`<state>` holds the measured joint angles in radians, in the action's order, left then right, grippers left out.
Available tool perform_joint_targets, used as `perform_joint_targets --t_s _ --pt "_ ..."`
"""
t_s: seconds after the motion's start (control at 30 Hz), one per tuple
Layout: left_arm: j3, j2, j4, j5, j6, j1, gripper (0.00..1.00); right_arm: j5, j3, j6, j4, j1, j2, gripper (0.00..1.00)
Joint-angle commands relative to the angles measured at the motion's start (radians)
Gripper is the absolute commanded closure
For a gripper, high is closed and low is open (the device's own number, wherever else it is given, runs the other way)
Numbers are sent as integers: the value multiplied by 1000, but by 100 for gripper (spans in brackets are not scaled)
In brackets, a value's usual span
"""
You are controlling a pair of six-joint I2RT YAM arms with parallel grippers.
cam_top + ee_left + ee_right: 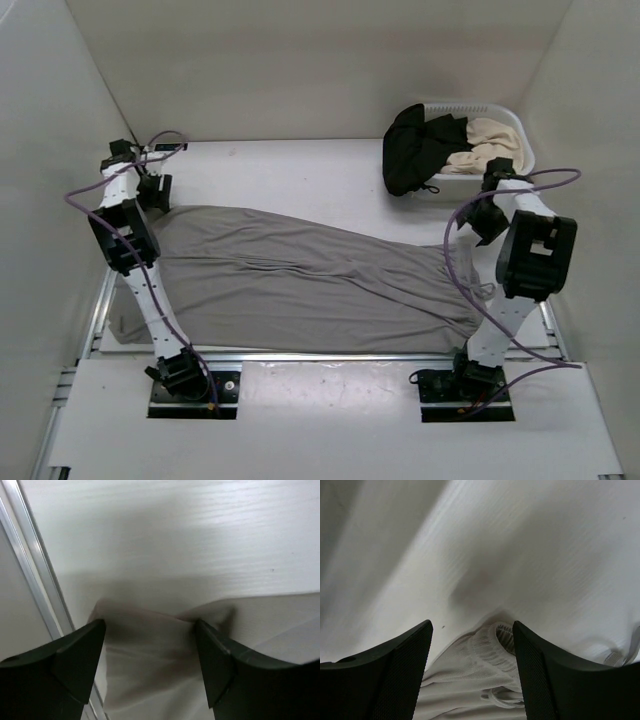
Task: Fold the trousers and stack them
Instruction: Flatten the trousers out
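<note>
The grey trousers (300, 275) lie spread flat across the table, legs to the left and waistband to the right. My left gripper (152, 190) is at the far left corner of the leg end. In the left wrist view it (150, 624) is open, and the fabric corner (145, 655) lies between the fingers. My right gripper (487, 222) is at the far right corner of the waistband. In the right wrist view it (472, 625) is open, and the ribbed waistband (492, 647) with its drawstring lies between the fingers.
A white basket (516, 128) stands at the back right, holding a black garment (415, 148) and a beige garment (488, 148). The black one hangs over its left rim. White walls close in the table. A metal rail (35, 575) runs along the left edge.
</note>
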<state>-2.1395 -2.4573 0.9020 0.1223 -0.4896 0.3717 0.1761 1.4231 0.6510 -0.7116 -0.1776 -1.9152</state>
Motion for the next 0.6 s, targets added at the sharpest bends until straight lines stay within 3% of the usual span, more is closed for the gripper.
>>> perform_joint_targets --t_s 0.0,0.03,0.13,0.17,0.2,0.37,0.57 --pt "30 -42 40 -56 13 6 20 60 40 2 -63 21 -22 29" --pt "47 -42 40 -38 3 6 39 60 40 2 -72 21 -31 30" --pt "122 3 40 -3 -9 6 68 28 50 24 -110 32 -22 30" --pt "133 12 40 -3 -9 6 82 45 50 33 -141 32 -9 30" --pt "144 23 40 6 -9 6 86 69 59 33 -152 41 8 30" --pt "153 44 40 26 -18 6 86 207 47 13 -200 50 149 30" --pt "165 107 40 62 0 6 86 106 -82 -22 -112 69 177 29"
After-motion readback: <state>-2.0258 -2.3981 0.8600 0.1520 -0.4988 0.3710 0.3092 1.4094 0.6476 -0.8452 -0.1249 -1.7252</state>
